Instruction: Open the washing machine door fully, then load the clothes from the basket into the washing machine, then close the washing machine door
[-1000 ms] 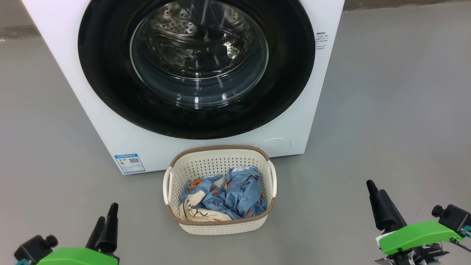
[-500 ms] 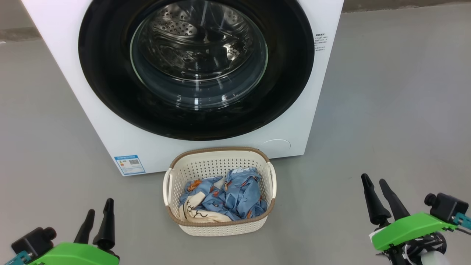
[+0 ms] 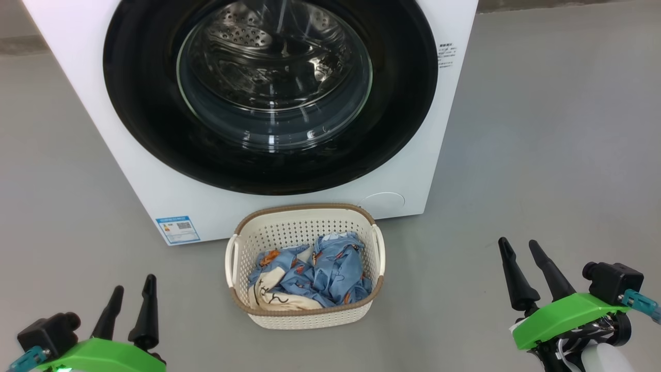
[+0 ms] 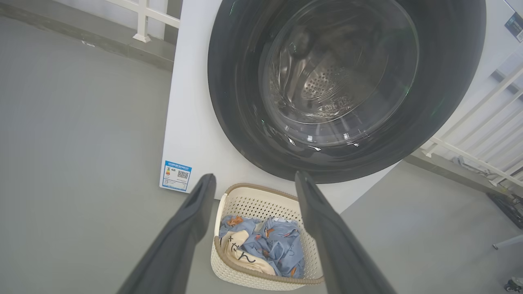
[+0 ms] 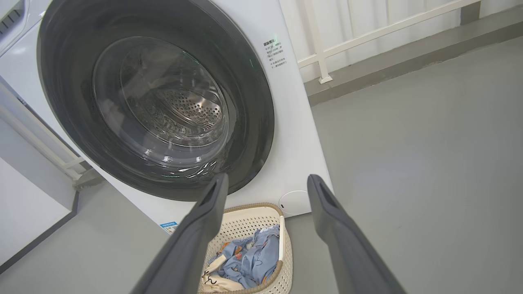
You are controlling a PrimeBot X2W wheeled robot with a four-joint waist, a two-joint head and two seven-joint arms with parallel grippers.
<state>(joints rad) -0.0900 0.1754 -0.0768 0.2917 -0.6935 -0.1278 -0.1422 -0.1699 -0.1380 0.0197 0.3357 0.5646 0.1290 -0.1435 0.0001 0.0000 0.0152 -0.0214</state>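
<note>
Your left tool [image 3: 135, 283] sits at the lower left of the head view, over the grey floor [image 3: 542, 155]. Its two dark fingers are apart and hold nothing. Your right tool [image 3: 517, 242] is at the lower right, fingers likewise spread and empty. Both are well apart from the basket [image 3: 304, 232], which stands on the floor between them, just in front of the washing machine [image 3: 129, 170]. The clothes [image 3: 320, 274] lie crumpled inside the basket, below its brown rim. They are blue fabric, with a cream piece at the near left corner. The door [image 3: 408, 103] is closed flat against the machine's front, and through its glass you can see the steel drum [image 3: 248, 36]. A blue label [image 3: 177, 229] is stuck on the machine's lower corner, to the left of the basket. In each wrist view the fingers frame the basket and the lower part of the door, touching neither.
</note>
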